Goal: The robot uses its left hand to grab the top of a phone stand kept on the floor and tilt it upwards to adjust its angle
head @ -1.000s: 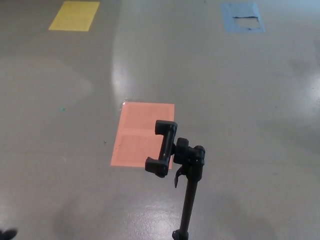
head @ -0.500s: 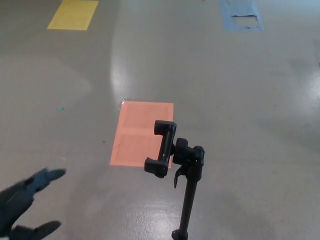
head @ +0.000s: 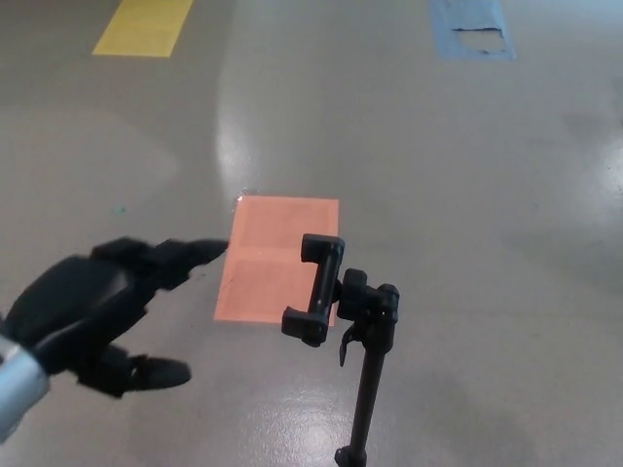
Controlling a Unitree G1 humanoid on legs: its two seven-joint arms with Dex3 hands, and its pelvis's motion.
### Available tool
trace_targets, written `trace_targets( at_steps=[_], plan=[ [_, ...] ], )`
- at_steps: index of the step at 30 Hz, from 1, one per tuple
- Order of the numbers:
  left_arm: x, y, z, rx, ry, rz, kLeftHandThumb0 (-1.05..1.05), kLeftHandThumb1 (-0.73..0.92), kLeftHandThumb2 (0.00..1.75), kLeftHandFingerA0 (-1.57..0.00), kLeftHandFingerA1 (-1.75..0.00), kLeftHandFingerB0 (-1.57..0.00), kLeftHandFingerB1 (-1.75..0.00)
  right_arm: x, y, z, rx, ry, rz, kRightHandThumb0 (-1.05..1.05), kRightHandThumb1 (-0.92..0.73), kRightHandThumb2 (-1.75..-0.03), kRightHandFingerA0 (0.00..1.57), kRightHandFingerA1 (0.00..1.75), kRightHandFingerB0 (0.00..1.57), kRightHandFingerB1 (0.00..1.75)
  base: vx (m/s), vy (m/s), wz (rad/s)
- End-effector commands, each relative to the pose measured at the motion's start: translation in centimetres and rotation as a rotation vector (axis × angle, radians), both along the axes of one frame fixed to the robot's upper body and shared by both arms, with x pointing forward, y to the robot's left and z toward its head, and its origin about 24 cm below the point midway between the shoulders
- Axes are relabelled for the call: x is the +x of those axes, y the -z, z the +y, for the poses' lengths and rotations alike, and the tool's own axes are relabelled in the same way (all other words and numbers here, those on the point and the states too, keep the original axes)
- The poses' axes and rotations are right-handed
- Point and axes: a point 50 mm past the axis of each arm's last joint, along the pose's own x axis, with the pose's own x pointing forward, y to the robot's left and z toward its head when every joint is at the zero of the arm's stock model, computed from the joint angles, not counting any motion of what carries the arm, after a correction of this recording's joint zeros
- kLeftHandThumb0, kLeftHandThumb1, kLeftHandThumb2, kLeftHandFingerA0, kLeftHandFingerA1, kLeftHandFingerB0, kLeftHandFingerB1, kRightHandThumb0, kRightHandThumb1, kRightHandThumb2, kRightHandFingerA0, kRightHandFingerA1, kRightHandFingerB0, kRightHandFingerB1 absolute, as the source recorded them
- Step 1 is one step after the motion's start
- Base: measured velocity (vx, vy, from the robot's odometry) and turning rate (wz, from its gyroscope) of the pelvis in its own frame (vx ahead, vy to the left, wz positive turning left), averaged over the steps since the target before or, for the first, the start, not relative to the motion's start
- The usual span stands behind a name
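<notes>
Matte black left robot hand (head: 97, 316) released, fingers spread, near slim black phone stand (head: 343, 321), glossy grey floor (head: 467, 195)

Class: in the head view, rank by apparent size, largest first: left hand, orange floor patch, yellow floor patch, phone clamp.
1. left hand, nearest the camera, so enlarged
2. orange floor patch
3. yellow floor patch, partly cropped
4. phone clamp

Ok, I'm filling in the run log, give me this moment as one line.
left hand: open, short of the stand | phone stand: upright on floor, clamp empty, untouched | right hand: not in view
</notes>
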Motion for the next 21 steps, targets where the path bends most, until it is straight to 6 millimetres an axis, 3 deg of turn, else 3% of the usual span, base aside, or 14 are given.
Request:
trace_targets(
  at_steps=[1, 2, 3, 4, 5, 6, 7, 16, 20, 21],
  plan=[
    [0.5, -2.5, -2.0, 0.325, 0.118, -0.138, -0.84, 0.51, 0.87, -0.25, -0.44, -0.03, -0.25, 0.2, -0.6, -1.3, -0.02, 0.0, 0.014, -0.72, -0.78, -0.64, 0.17, 0.38, 0.2, 0.31, 0.0, 0.0, 0.0],
    [0.5, -2.7, -2.2, 0.324, 0.12, -0.145, -0.81, 0.59, 0.59, -0.27, -0.31, -0.06, -0.25, 0.3, -0.7, -1.4, -0.021, -0.003, 0.013, -0.73, -0.78, -0.64, 0.17, 0.38, 0.21, 0.32, 0.0, 0.0, 0.0],
    [0.6, -2.8, -2.2, 0.322, 0.119, -0.15, -0.8, 0.48, 0.83, -0.2, -0.41, -0.06, -0.25, 0.3, -0.8, -1.4, -0.024, -0.004, 0.013, -0.73, -0.78, -0.64, 0.17, 0.38, 0.21, 0.32, 0.0, 0.0, 0.0],
    [0.8, -2.9, -2.3, 0.321, 0.119, -0.156, -0.8, 0.48, 0.83, -0.2, -0.41, -0.06, -0.25, 0.4, -0.8, -1.4, -0.028, -0.006, 0.013, -0.73, -0.78, -0.64, 0.17, 0.38, 0.21, 0.32, 0.0, 0.0, 0.0],
    [0.8, -2.9, -2.2, 0.322, 0.118, -0.158, -0.8, 0.59, 0.59, -0.26, -0.31, -0.05, -0.24, 0.5, -0.8, -1.4, -0.028, -0.007, 0.013, -0.73, -0.78, -0.64, 0.17, 0.38, 0.21, 0.32, 0.0, 0.0, 0.0],
    [0.8, -2.9, -2.2, 0.324, 0.118, -0.162, -0.8, 0.59, 0.59, -0.26, -0.31, -0.05, -0.24, 0.5, -0.8, -1.4, -0.028, -0.008, 0.014, -0.73, -0.78, -0.64, 0.17, 0.38, 0.21, 0.32, 0.0, 0.0, 0.0],
    [0.8, -2.9, -2.2, 0.327, 0.117, -0.165, -0.84, 0.53, 0.88, -0.23, -0.44, -0.01, -0.18, 0.5, -0.8, -1.4, -0.028, -0.007, 0.016, -0.72, -0.78, -0.64, 0.16, 0.37, 0.21, 0.31, 0.0, 0.0, 0.0],
    [1.2, -2.5, -2.1, 0.32, 0.111, -0.181, -0.97, 0.64, 0.97, -0.16, -0.32, 0.0, -0.06, 0.2, -0.6, -1.4, -0.02, -0.005, 0.034, -0.69, -0.77, -0.64, 0.17, 0.38, 0.19, 0.31, 0.0, 0.0, 0.0],
    [1.5, -2.5, -2.1, 0.341, 0.105, -0.201, -0.93, 0.63, 0.99, -0.17, -0.31, 0.0, -0.09, 0.3, -0.7, -1.3, -0.015, -0.007, 0.034, -0.69, -0.77, -0.64, 0.17, 0.37, 0.2, 0.31, 0.0, 0.0, 0.0],
    [1.6, -2.5, -2.2, 0.345, 0.108, -0.207, -0.88, 0.62, 1.0, -0.09, -0.3, 0.0, -0.12, 0.4, -0.7, -1.3, -0.015, -0.01, 0.035, -0.71, -0.74, -0.63, 0.17, 0.38, 0.18, 0.31, 0.0, 0.0, 0.0]
  ],
)
